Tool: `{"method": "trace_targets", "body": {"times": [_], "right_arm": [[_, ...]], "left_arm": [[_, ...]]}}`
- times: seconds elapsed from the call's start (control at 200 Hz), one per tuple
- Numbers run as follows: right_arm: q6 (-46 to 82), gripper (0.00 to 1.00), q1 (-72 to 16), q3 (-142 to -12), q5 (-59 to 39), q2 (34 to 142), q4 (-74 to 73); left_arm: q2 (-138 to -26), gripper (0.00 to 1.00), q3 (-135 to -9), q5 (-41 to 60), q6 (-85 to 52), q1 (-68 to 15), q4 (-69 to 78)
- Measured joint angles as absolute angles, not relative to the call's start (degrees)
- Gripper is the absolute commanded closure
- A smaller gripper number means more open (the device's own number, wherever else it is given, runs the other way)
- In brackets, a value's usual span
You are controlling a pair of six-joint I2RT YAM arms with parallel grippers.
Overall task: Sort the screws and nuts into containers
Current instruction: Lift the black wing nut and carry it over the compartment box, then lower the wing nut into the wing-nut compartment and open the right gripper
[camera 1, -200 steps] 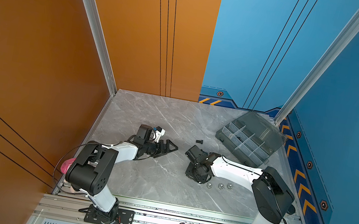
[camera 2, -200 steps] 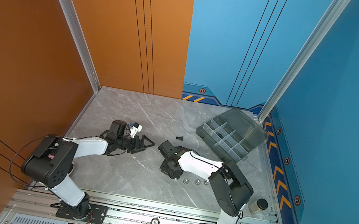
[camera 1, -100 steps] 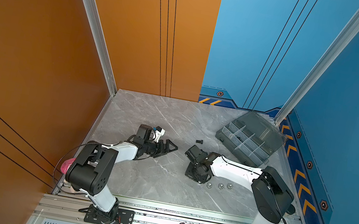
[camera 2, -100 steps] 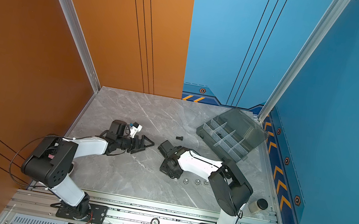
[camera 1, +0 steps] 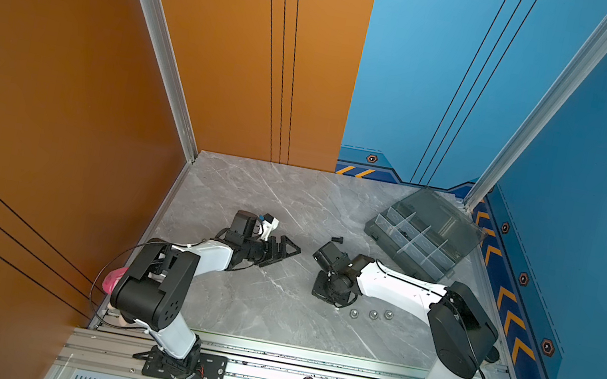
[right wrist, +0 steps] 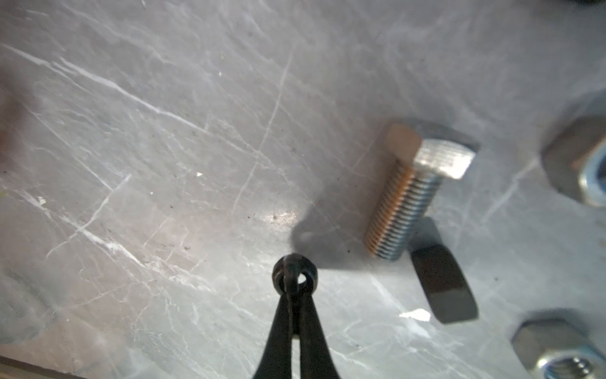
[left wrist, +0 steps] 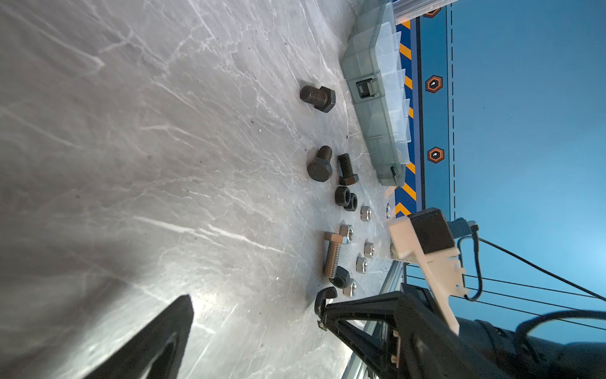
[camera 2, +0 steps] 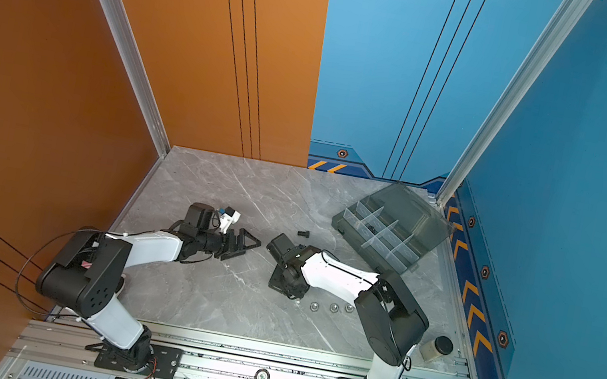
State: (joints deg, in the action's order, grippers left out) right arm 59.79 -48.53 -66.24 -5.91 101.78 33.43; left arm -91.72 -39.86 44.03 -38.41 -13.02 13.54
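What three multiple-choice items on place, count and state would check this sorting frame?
1. Where is the organiser box?
A) far right corner of the table
B) between the arm bases
C) beside the left arm's base

2. How many black bolts lie loose in the left wrist view?
A) one
B) six
C) three

3. The right gripper is:
A) open above the box
B) shut on a small black nut
C) shut on a silver bolt

Key: 1 A, both top views show it there; 2 C, three dark threaded bolts show; 3 B, the right wrist view shows its tips pinched on it.
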Motion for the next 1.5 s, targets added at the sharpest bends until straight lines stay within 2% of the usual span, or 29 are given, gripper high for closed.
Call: {"method": "trace_targets", "body": {"times": [0.27, 0.481, 0.701, 0.956, 1.257, 1.497], "right_arm": [[55.2, 1.00, -41.9, -67.5, -7.7, 97.2, 34.2], [48.4, 1.00, -28.1, -71.4, -7.6, 92.4, 37.2], [41.3, 1.00, -13.1, -77.5, -7.7, 92.5, 41.0], [36.3, 1.00, -1.5, -89.5, -8.0, 104.4, 41.9], [35.3, 1.00, 1.1, -103.0, -10.3, 120.9, 43.0], [35.3, 1.00, 1.6, -105.6, -12.0, 125.7, 43.5]], "left_arm": [[-91.7, 0.02, -39.9, 44.2, -38.7, -12.8, 14.0], [-91.7, 0.02, -39.9, 44.2, -39.1, -12.4, 14.1], [-91.9, 0.02, -41.6, 44.2, -39.6, -12.4, 14.2], [-92.4, 0.02, -42.9, 44.1, -40.7, -12.8, 14.9], [-92.5, 0.02, -42.9, 43.5, -42.0, -13.8, 14.9], [-92.5, 0.02, -42.9, 42.9, -42.5, -13.8, 14.9]]}}
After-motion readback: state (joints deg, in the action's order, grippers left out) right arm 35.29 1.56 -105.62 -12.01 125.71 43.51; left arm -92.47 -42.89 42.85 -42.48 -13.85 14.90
